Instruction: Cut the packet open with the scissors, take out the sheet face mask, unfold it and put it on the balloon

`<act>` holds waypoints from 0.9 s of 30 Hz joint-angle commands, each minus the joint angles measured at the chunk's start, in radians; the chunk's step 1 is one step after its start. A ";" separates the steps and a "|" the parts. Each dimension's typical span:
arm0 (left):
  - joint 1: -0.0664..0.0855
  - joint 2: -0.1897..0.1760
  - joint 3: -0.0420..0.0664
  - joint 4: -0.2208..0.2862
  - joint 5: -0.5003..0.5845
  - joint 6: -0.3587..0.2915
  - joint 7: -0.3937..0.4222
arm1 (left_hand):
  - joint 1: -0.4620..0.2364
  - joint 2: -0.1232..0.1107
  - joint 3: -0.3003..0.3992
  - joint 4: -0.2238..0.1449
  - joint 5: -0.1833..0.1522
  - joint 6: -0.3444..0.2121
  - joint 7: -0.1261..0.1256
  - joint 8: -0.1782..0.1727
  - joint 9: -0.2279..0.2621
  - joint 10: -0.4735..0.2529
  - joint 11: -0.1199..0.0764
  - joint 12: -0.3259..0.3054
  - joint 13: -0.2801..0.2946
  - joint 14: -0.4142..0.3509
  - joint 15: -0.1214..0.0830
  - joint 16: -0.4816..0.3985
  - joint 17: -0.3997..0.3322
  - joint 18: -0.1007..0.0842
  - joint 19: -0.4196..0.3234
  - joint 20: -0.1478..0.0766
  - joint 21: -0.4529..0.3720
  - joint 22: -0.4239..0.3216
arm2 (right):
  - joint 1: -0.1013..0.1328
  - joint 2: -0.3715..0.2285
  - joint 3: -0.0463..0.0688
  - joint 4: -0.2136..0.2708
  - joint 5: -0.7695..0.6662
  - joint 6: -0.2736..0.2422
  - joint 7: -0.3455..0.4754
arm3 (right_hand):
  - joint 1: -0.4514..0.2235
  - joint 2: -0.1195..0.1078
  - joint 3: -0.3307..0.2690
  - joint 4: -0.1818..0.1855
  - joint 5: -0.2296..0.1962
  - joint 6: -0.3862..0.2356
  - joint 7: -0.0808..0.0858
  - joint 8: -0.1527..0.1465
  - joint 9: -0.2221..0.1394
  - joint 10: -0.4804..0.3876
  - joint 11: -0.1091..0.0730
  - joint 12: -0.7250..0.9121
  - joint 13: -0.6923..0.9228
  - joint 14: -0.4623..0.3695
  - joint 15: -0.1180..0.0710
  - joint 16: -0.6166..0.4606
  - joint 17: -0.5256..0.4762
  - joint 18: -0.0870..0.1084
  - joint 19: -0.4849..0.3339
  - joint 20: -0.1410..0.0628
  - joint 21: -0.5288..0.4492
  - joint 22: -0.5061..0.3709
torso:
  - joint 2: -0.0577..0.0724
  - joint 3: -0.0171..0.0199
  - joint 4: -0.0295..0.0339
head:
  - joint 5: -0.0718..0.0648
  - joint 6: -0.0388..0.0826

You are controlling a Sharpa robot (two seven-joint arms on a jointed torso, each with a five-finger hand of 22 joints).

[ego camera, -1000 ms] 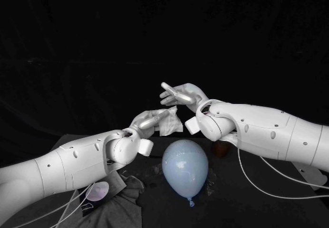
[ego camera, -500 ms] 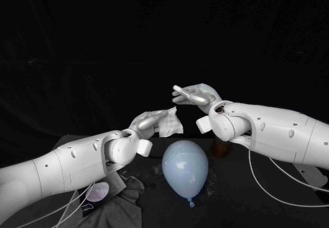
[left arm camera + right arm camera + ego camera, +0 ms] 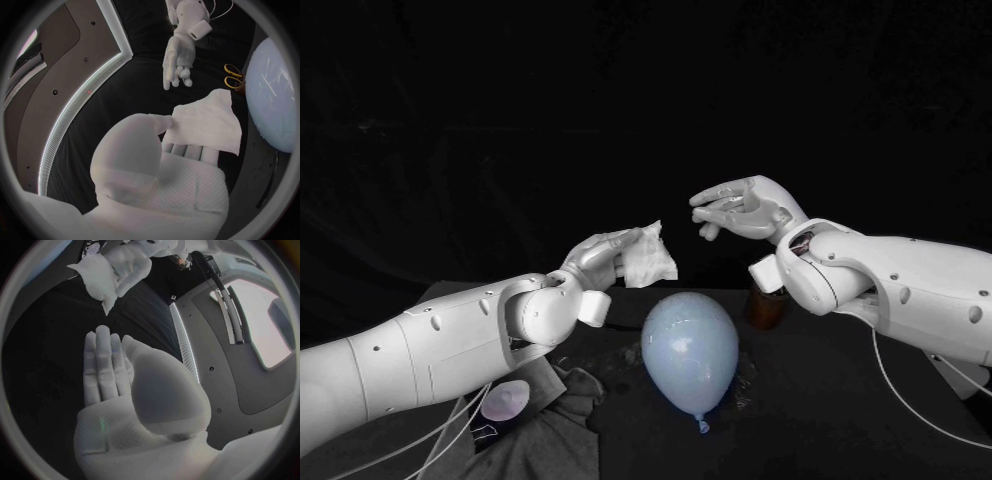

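Note:
My left hand (image 3: 600, 258) is raised above the table and pinches the folded white sheet mask (image 3: 648, 257) between thumb and fingers; the mask (image 3: 209, 122) hangs crumpled, still partly folded. Below and to its right, the pale blue balloon (image 3: 689, 350) lies on the black table, knot toward me. My right hand (image 3: 744, 210) is up in the air to the right of the mask, apart from it, holding nothing, its fingers (image 3: 100, 365) partly curled. The left wrist view shows that hand (image 3: 178, 62) beyond the mask, with the balloon (image 3: 272, 95) beside it. The right wrist view shows the left hand (image 3: 128, 265) with the mask (image 3: 94, 280).
Yellow-handled scissors (image 3: 232, 76) stand in a brown holder near the balloon. The holder stands just behind the balloon on the right. A grey cloth (image 3: 553, 430) and a round pale item (image 3: 505, 403) lie at the front left, under my left arm.
My right hand has drawn away to the right of the mask and turned, with nothing in it. My left hand has kept hold of the mask and lifted it slightly.

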 commanded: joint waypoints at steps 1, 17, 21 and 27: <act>0.001 -0.013 0.002 0.021 0.023 -0.008 0.017 | -0.010 -0.002 0.006 -0.002 0.004 -0.009 0.032 -0.004 0.001 0.000 -0.007 -0.003 0.000 0.007 -0.003 0.003 0.001 0.008 0.013 -0.002 0.005 0.000 | -0.012 -0.023 -0.002 0.056 -0.328 -0.060 0.010 | -0.018 -0.021 0.011 -0.021 0.018 0.032 -0.012 -0.002 -0.001 0.071 -0.028 0.020 0.016 0.116 -0.033 0.050 0.035 0.005 0.065 -0.035 0.086 0.050 | 0.000 0.0006 -0.0002 | 0.001 -0.004; 0.002 -0.086 0.003 0.131 0.025 -0.046 0.001 | -0.017 0.009 0.017 -0.009 0.004 -0.029 0.039 -0.011 0.003 0.005 -0.008 -0.003 0.000 0.033 -0.010 0.011 0.005 0.008 0.060 -0.015 0.014 -0.004 | -0.051 -0.055 -0.005 0.234 -0.971 -0.243 -0.292 | -0.197 -0.106 0.130 -0.062 0.084 0.047 -0.027 -0.040 -0.004 0.321 -0.043 1.333 1.436 0.335 -0.048 1.075 1.135 -0.117 0.474 -0.063 0.866 0.957 | 0.001 -0.0001 0.0017 | 0.015 -0.020; 0.002 -0.099 0.004 0.154 0.025 -0.055 0.000 | -0.019 0.013 0.018 -0.008 0.004 -0.042 0.040 -0.017 0.001 0.003 -0.007 -0.003 0.000 0.033 -0.010 0.010 0.005 0.008 0.069 -0.017 0.016 -0.005 | -0.058 -0.045 -0.005 0.254 -1.046 -0.269 -0.358 | -0.210 -0.107 0.128 -0.056 0.077 0.044 -0.025 -0.040 0.000 0.345 -0.040 1.369 1.474 0.336 -0.045 1.076 1.137 -0.122 0.483 -0.059 0.884 0.983 | 0.001 -0.0008 0.0023 | 0.020 -0.026; 0.003 -0.112 0.004 0.180 0.025 -0.064 -0.001 | -0.024 0.017 0.018 -0.009 0.004 -0.049 0.041 -0.018 0.003 0.000 -0.007 -0.003 0.000 0.034 -0.013 0.008 0.004 0.008 0.105 -0.025 0.026 -0.004 | -0.063 -0.029 -0.005 0.263 -1.097 -0.291 -0.412 | -0.221 -0.107 0.125 -0.050 0.067 0.040 -0.024 -0.041 0.002 0.363 -0.038 1.393 1.499 0.336 -0.042 1.076 1.137 -0.124 0.489 -0.056 0.896 1.001 | 0.000 -0.0024 0.0021 | 0.022 -0.032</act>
